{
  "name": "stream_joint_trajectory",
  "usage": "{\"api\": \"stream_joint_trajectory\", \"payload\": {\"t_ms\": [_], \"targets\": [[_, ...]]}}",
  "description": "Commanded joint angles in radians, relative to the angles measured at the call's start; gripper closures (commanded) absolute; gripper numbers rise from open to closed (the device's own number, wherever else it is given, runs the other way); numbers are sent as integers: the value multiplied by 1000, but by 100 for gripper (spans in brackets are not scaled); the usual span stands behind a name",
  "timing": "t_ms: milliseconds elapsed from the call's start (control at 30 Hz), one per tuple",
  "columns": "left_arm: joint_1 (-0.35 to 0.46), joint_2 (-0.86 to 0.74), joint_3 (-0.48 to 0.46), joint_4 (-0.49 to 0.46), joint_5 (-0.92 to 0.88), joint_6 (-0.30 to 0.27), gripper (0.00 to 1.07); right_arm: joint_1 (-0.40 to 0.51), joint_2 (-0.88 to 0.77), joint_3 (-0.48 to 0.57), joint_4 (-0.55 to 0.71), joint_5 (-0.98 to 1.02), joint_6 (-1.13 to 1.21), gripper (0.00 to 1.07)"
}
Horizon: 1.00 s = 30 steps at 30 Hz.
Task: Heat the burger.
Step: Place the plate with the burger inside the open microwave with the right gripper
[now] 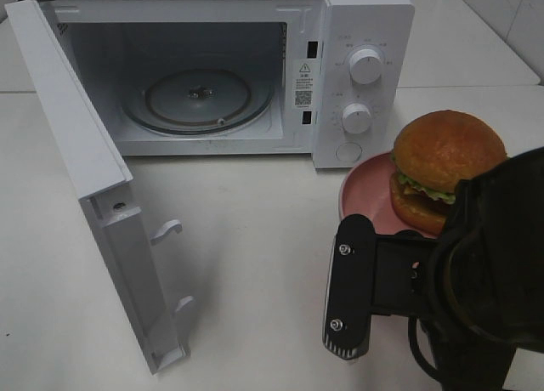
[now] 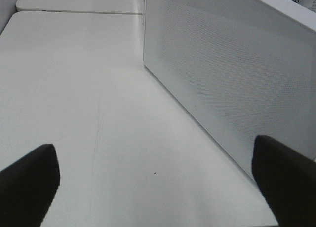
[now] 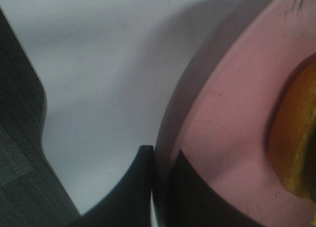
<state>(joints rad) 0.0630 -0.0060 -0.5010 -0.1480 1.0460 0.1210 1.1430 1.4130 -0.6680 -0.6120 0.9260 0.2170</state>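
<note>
The burger (image 1: 446, 166), with a golden-brown bun and green lettuce, sits on a round pink plate (image 1: 361, 195) to the right of the microwave (image 1: 365, 34). My right arm (image 1: 484, 272) covers the plate's near side. In the right wrist view my right gripper (image 3: 160, 160) is shut on the pink plate's rim (image 3: 232, 113), one finger on each side of it, and the burger's edge (image 3: 296, 148) shows beyond. My left gripper (image 2: 158, 187) is open above bare table, next to the microwave's open door, with nothing between its fingers.
The microwave door (image 1: 76, 153) stands swung open to the left, its lower edge reaching toward the table's front. Inside, the glass turntable (image 1: 197, 98) is bare. Two knobs (image 1: 365, 66) sit on the front panel. White table (image 1: 255, 255) lies between door and plate.
</note>
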Motion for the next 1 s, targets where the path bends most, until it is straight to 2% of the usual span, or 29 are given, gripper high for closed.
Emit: {"api": "stream_joint_trajectory", "payload": {"t_ms": [33, 400, 667, 1000], "targets": [[-2, -24, 4, -9, -8, -3, 9, 2, -6, 3, -66, -11, -50, 106], [-2, -24, 4, -9, -8, -3, 9, 2, -6, 3, -94, -81, -263, 107], [-2, -24, 4, -9, -8, -3, 9, 1, -6, 2, -108, -158, -269, 107], [-2, -24, 4, -9, -8, -3, 9, -142, -5, 2, -85, -286, -553, 107]]}}
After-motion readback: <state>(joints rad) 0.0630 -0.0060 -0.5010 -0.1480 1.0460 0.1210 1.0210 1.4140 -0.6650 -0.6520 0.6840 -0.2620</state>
